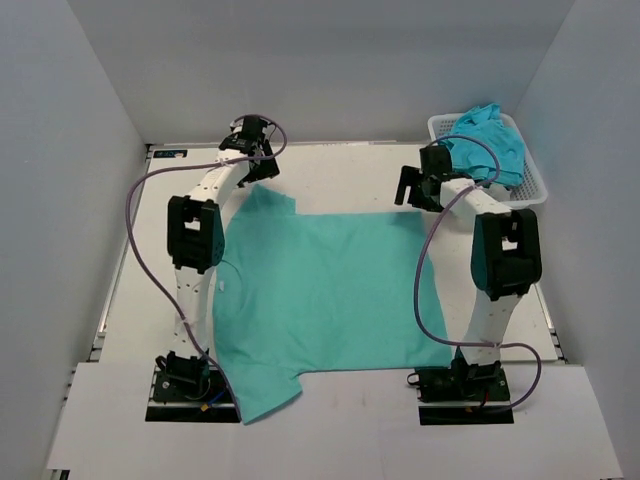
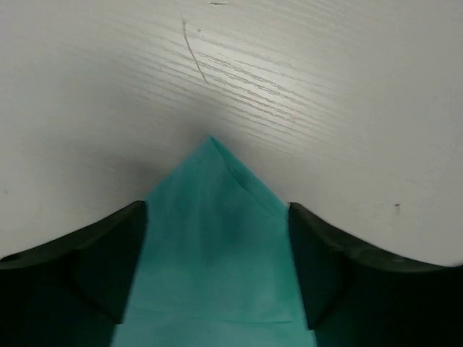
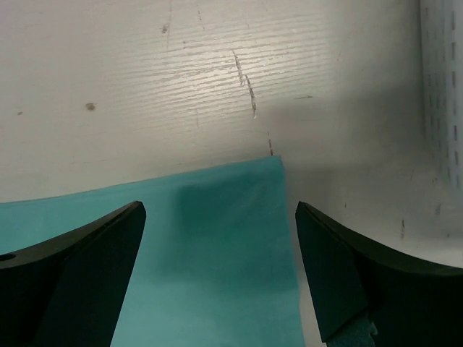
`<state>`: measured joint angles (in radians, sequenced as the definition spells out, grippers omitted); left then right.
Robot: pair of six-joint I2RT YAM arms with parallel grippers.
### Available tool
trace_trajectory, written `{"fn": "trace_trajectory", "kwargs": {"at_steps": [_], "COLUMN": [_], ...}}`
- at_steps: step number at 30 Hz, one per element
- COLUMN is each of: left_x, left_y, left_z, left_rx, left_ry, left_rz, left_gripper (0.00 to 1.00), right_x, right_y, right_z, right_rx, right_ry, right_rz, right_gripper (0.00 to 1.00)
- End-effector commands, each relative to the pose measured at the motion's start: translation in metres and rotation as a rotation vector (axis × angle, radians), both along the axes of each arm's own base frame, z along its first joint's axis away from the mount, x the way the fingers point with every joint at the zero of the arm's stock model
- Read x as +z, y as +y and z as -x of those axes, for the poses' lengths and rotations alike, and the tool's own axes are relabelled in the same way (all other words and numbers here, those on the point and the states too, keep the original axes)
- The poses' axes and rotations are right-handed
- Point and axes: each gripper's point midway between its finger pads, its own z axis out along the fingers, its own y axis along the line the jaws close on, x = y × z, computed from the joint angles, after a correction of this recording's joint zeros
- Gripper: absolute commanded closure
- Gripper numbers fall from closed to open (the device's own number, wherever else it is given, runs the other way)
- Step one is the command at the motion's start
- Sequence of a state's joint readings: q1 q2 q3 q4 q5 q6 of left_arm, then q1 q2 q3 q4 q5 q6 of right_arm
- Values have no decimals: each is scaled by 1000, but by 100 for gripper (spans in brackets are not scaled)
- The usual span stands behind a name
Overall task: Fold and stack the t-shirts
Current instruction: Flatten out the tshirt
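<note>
a teal t-shirt [image 1: 330,290] lies spread flat on the white table [image 1: 350,170] between the two arms. its long axis, shoulders to hem, runs across the table from left to right. the shoulder end points to the left, partly under the left arm, and the straight hem end points to the right. the far sleeve [image 1: 270,200] sticks out toward the back of the table, and the near sleeve [image 1: 265,395] reaches past the front edge of the body, close to the left arm's base.

the left gripper [image 1: 262,165] hangs over the tip of the far sleeve. in the left wrist view that tip shows as a pointed teal wedge aimed away from the camera. the dark fingers [image 2: 108,267] are spread wide on either side of the fabric, not pinching it.

the right gripper [image 1: 420,190] sits over the far right corner of the hem [image 3: 246,210]. in its wrist view its fingers [image 3: 340,282] are also apart. the squared corner lies flat on the wood between them and nothing is clamped.

a second t-shirt [image 1: 485,140], a brighter turquoise, is crumpled in a heap inside the white mesh basket [image 1: 535,190] at the far right corner of the table, just beyond the right gripper. it shows no clear direction.
</note>
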<state>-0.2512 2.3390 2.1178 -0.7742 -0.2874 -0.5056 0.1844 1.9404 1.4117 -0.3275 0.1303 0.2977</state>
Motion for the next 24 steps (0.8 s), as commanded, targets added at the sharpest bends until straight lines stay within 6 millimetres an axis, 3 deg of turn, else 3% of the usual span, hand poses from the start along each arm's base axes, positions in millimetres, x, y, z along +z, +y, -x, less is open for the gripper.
{"fn": "trace_trajectory", "kwargs": {"at_steps": [1, 2, 3, 4, 5, 6, 8, 9, 11, 12, 15, 20, 21, 22, 24], "left_x": [64, 69, 98, 84, 90, 95, 96, 80, 84, 63, 36, -1, 0, -17, -26], "left_y": [0, -1, -2, 0, 1, 6, 1, 1, -4, -3, 3, 3, -2, 2, 3], "left_z": [12, 16, 23, 38, 42, 61, 80, 98, 118, 134, 159, 164, 157, 155, 146], "left_rx": [-30, -40, -48, -55, -55, -55, -69, -70, -94, -97, -75, -66, -73, -60, -26], "left_ry": [-67, -85, -146, -112, -136, -131, -118, -67, -72, -19, 36, 106, 108, 153, 179], "left_rz": [18, 35, 59, 59, 65, 64, 77, 73, 121, 131, 131, 128, 138, 128, 135], "left_gripper": [0, 0, 0, 0, 0, 0, 0, 0, 0, 0, 0, 0, 0, 0, 0], "right_x": [78, 90, 102, 101, 105, 111, 101, 110, 86, 84, 62, 30, 25, 11, 9], "right_y": [4, 4, 3, 2, 1, 3, 6, 7, 12, 11, 18, 14, 13, 14, 19], "right_z": [-15, -10, -7, -1, 6, 15, 34, 42, 62, 67, 93, 101, 100, 102, 95], "right_rx": [29, 36, 40, 44, 46, 63, 81, 90, 101, 102, 119, 110, 109, 110, 120], "right_ry": [-188, -217, -244, -238, -243, -247, -215, -227, -159, -152, -106, -24, -8, 37, 37], "right_rz": [-21, -24, -23, -16, -14, -25, -46, -66, -100, -103, -148, -110, -107, -103, -116], "right_gripper": [10, 10, 10, 10, 10, 10, 10, 10, 10, 10, 10, 10, 10, 10, 10]}}
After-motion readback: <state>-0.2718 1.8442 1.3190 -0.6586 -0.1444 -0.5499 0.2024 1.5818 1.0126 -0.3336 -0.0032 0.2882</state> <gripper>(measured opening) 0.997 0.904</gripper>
